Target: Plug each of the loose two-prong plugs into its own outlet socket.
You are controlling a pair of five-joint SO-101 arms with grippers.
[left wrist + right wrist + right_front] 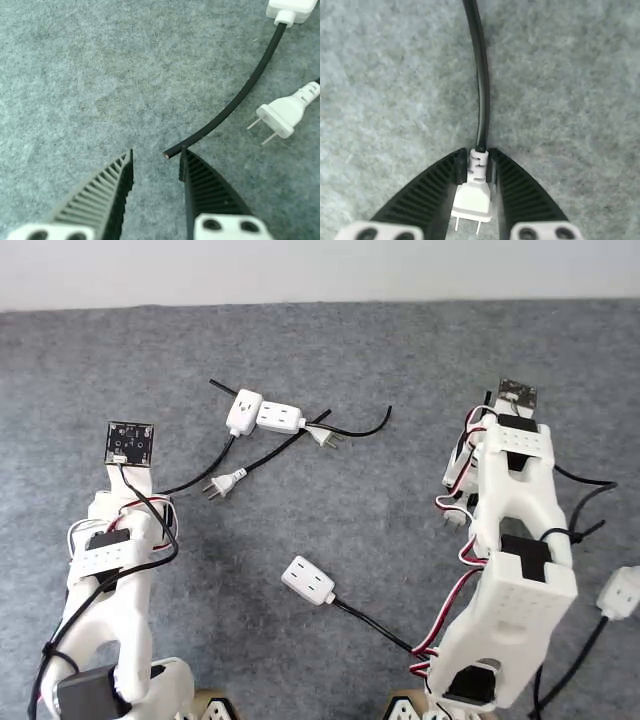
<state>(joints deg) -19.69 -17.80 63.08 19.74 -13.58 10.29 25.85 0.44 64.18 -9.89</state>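
At the left, left gripper low over the grey carpet, jaws released and spread, gripping nothing. Cut end of a black cord just beside one fingertip. Near that cord, a loose plug, white, flat on the carpet, both prongs bare. Further right, seen from above: a white socket block touching a second white block; cannot tell whether one is plugged into the other. Just right of these, a second plug, prongs free. Lower, mid-table, a lone socket, well apart from both plugs. At the right, right gripper part open around a third plug, white, prongs pointing back toward the wrist, black lead running away across the carpet. By the right edge, one more socket.
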